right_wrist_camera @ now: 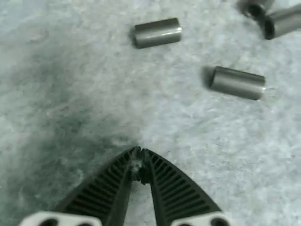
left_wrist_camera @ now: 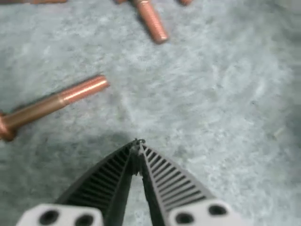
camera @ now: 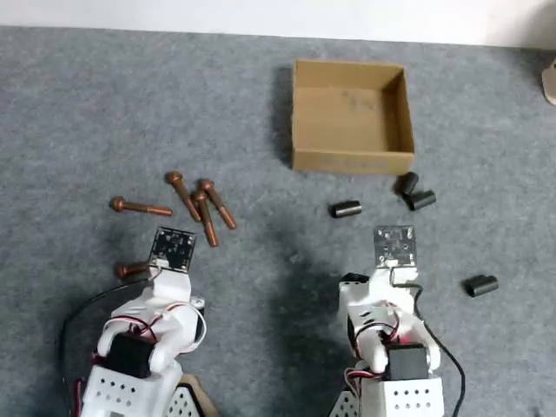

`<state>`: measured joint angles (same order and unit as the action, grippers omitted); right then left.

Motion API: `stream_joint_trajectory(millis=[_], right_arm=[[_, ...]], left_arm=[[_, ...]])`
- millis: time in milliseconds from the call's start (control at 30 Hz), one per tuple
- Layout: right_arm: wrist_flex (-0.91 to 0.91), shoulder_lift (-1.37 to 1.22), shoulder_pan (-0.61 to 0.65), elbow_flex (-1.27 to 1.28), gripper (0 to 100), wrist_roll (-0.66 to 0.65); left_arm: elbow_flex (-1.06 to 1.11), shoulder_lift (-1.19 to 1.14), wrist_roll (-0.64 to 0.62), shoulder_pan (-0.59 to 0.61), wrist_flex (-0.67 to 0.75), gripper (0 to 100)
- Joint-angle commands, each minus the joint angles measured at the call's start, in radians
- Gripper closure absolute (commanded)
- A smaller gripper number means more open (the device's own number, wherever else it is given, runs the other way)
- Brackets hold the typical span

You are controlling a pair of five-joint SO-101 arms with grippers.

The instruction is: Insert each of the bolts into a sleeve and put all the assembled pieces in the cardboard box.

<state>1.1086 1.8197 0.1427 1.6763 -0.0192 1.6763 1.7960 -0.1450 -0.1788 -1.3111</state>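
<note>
The left end effector is clenched on nothing, its tips low over the grey desk. The bolts lie loose at left-centre of the high view, one of them partly under the left arm. The right end effector is likewise clenched and bare. The sleeves lie scattered at right-centre, well apart from the bolts, two of them close together just below the lower right corner of the box, which sits at upper centre-right.
</note>
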Motion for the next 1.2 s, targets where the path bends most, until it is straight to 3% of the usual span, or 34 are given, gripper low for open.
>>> stream_joint_trajectory(millis=[0,167,333,567,733,933,1167], right_arm=[[-0.021,0.008,0.012,0.137,99.4,0.009],[-0.002,0.013,-0.033,0.137,99.4,0.009],[-0.001,0.013,-0.036,0.137,99.4,0.008],[-0.001,0.013,-0.036,0.137,99.4,0.008],[-0.005,0.015,-0.036,0.137,99.4,0.006],[-0.005,0.015,-0.036,0.137,99.4,0.006],[-0.002,0.015,-0.036,0.137,99.4,0.006]], left_arm=[[0.021,-0.004,0.003,-0.035,0.000,99],[-0.039,-0.004,0.040,0.001,-0.003,99],[-0.062,-0.004,0.552,0.113,0.104,99],[-0.027,-0.007,0.680,0.137,0.169,99],[-0.140,-0.013,0.520,0.243,0.170,99],[-0.242,-0.016,0.385,0.263,0.112,99],[-0.262,-0.081,0.359,0.344,0.121,99]])
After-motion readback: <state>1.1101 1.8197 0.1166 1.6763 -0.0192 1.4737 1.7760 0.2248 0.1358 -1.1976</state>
